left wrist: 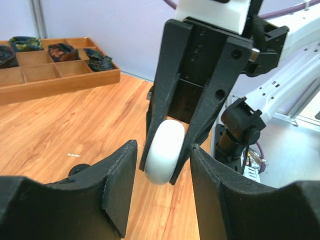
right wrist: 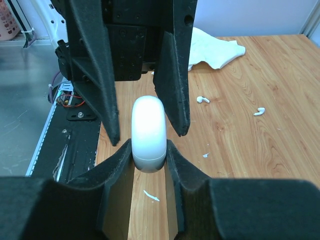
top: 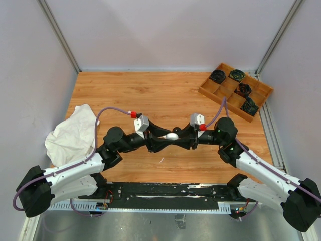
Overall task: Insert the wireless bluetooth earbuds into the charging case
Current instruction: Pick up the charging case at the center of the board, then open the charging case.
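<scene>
So, the charging case (right wrist: 148, 120), a white puck, is up on edge above the wood, between both claws. The R gripper (right wrist: 149, 147) is clamped on its two flat sides. The L gripper (left wrist: 163, 147) stands part-open round the same case, its pads (right wrist: 172, 75) clear of it w/ a gap each side, so it grips nothing.

We see two white earbuds (right wrist: 202, 99) lying loose on the wood beyond the case, toward the cloth, apart from each other.

A white cloth (top: 70, 133) lies well left of the case, and a wooden tray (top: 223, 104) w/ dark bits in some compartments sits far-right of it.

The L fingers flank the case on both sides. In the top view the arms hide most of the case and we can't make out the earbuds; only the R wrist view shows them. The L wrist view has the tray behind the case.
</scene>
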{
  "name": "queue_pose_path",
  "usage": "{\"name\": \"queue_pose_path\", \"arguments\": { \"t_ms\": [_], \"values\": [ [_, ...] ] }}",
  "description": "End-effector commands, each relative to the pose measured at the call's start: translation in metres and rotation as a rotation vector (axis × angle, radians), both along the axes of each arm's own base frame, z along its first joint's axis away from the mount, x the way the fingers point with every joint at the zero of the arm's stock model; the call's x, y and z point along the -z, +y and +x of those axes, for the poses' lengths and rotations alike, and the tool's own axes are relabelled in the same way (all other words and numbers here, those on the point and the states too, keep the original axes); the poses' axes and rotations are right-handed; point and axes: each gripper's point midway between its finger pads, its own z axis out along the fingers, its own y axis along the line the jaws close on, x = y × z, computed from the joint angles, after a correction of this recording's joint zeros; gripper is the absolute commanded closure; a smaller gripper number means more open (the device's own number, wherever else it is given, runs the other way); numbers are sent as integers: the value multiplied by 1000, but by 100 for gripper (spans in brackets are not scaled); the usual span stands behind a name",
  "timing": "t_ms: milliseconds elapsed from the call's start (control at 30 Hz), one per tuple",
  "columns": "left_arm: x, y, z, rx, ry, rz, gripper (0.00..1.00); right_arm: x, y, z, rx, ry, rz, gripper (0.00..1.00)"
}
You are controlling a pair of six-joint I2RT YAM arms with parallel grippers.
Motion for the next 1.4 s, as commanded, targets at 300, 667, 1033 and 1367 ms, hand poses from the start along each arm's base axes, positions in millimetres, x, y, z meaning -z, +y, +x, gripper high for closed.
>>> {"name": "queue_pose_path", "arguments": {
  "t_ms": [300, 667, 1033, 1367],
  "values": [
    [-17, 10, 29, -144, 43, -34, 55, 6, -2, 2, -10, -23, -18, 99],
    [-22, 14, 38, -171, 84, -52, 47, 14, 0, 4, -15, -10, -40, 99],
    [-13, 17, 50, -225, 132, -36, 41, 19, -1, 12, 32, -1, -51, 99],
    [7, 35, 75, -408, 217, 17, 36, 43, -9, 40, 199, 37, -128, 99]
  ]
}}
